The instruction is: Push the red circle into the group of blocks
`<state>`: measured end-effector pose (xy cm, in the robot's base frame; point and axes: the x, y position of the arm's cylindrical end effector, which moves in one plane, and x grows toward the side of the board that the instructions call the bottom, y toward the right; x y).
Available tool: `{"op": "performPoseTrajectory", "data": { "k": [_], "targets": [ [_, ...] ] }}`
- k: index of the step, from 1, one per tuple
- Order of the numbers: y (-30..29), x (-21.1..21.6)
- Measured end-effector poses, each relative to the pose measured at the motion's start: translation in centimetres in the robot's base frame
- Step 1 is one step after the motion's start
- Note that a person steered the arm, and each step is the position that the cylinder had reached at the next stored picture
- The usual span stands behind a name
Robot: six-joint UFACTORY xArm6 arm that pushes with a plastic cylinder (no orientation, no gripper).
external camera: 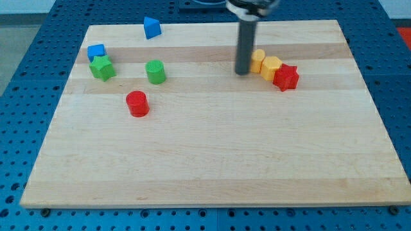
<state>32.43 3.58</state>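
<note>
The red circle [137,103] lies on the wooden board at the view's left of centre. A green circle [155,72] sits just above and right of it. A green star [102,67] and a blue block [96,51] touch each other near the left edge. A blue block [151,27] lies near the top edge. A yellow block [257,61], a second yellow block [271,67] and a red star [286,77] form a touching row at the right. My tip [242,72] rests just left of that row, far right of the red circle.
The wooden board [212,160] lies on a blue perforated table [26,77]. The rod's upper end leaves the view at the top centre.
</note>
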Motion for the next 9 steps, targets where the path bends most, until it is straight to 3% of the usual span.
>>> {"op": "performPoseTrajectory", "data": {
  "k": [1, 2, 3, 4, 7, 8, 9],
  "targets": [
    [1.3, -1.4],
    [6.4, 1.5],
    [-0.9, 5.4],
    [-9.5, 16.1],
    [-28.6, 11.6],
    [-25.4, 6.7],
    [-11.7, 10.3]
  ]
}}
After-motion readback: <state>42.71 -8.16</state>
